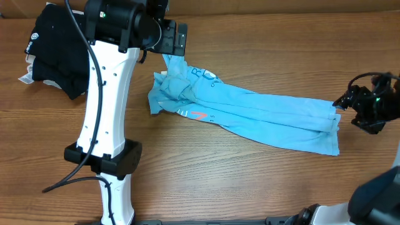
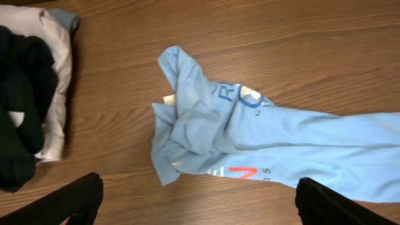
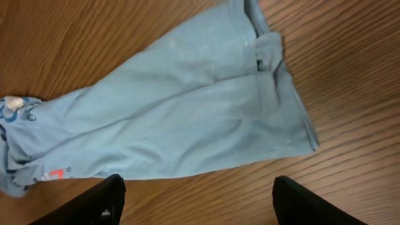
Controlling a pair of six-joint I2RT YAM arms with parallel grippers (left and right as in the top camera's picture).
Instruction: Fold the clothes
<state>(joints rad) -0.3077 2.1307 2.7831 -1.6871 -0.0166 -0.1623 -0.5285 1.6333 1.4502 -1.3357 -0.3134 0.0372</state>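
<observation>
The clothes, a light blue T-shirt [image 1: 262,111], lie in a long, narrow strip across the table, bunched at the left end with the red and blue print showing. My left gripper [image 1: 179,39] hovers open just behind that bunched end. In the left wrist view the T-shirt [image 2: 262,137] lies ahead of the left gripper [image 2: 200,203], with bare wood between the fingers. My right gripper [image 1: 342,103] is open at the strip's right end. In the right wrist view the T-shirt [image 3: 187,106] lies just beyond the right gripper [image 3: 197,201], which holds nothing.
A black garment [image 1: 56,44] sits piled on a cream cloth [image 1: 26,76] at the table's far left corner. In the left wrist view the black garment [image 2: 22,119] and the cream cloth [image 2: 56,75] show again. The left arm's white link and base [image 1: 106,156] stand at front left.
</observation>
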